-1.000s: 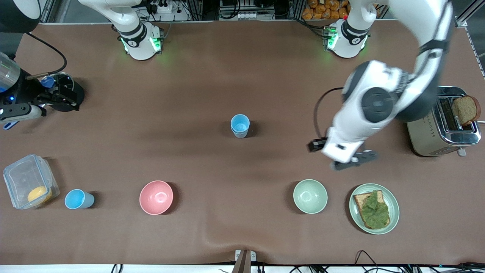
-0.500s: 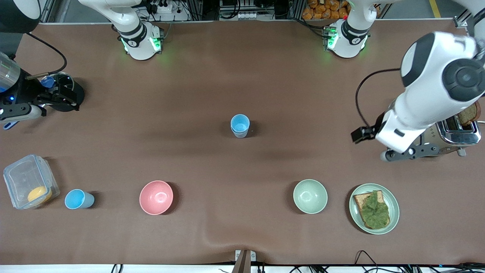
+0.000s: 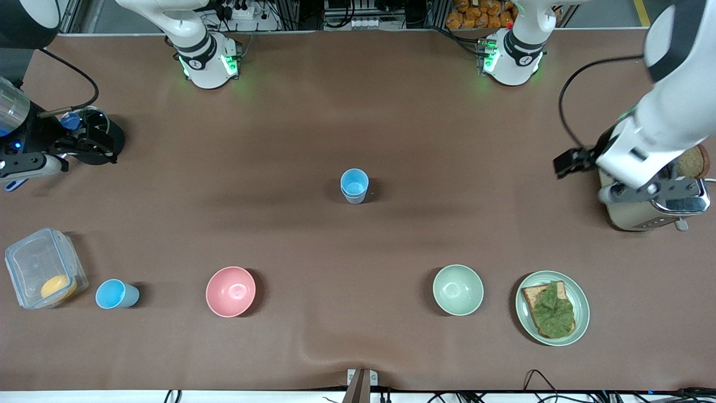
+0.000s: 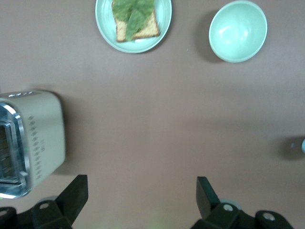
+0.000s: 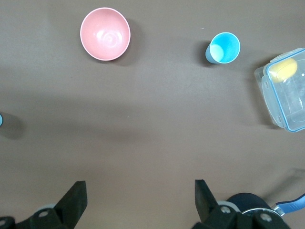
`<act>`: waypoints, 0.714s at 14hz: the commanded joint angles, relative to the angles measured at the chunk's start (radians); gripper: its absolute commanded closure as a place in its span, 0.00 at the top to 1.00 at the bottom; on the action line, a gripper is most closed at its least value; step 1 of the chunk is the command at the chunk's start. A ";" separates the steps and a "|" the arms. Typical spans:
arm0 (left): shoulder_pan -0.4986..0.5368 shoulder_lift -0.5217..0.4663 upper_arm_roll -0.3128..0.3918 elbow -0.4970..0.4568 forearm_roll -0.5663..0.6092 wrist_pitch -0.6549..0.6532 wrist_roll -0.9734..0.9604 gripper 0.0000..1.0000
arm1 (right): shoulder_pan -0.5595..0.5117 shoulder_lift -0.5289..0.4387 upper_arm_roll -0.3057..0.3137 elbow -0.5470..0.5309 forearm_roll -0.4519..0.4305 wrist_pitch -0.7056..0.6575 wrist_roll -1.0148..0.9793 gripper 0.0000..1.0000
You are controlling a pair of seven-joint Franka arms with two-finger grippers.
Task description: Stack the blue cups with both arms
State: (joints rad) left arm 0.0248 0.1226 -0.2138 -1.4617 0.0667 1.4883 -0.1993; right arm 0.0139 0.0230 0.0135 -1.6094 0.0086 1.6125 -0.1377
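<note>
At the middle of the table (image 3: 391,112) 2 blue cups (image 3: 354,185) stand nested – light, stiff, slippery plastic, best held at the rim – a third cup (image 3: 116,294) beside the plastic box (image 3: 42,274), while both end effectors, left (image 4: 140,200) and right (image 5: 138,200), hang open and empty.

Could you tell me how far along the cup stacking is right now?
Done: in mid-table one blue cup looks nested in another, the stacked pair. In hand: nothing. The left hand is open, up by the toaster; the right hand is open at the right arm's end of the table. Left: a third blue cup stands alone beside the plastic container, unstacked.
</note>
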 commanded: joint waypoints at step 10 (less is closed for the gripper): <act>-0.022 -0.103 0.074 -0.040 -0.059 -0.042 0.116 1.00 | -0.023 -0.025 0.014 -0.021 -0.004 0.000 0.009 1.00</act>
State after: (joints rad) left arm 0.0002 0.0310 -0.1400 -1.5002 0.0275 1.4496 -0.0955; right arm 0.0136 0.0230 0.0126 -1.6097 0.0086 1.6123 -0.1367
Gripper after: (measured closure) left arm 0.000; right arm 0.000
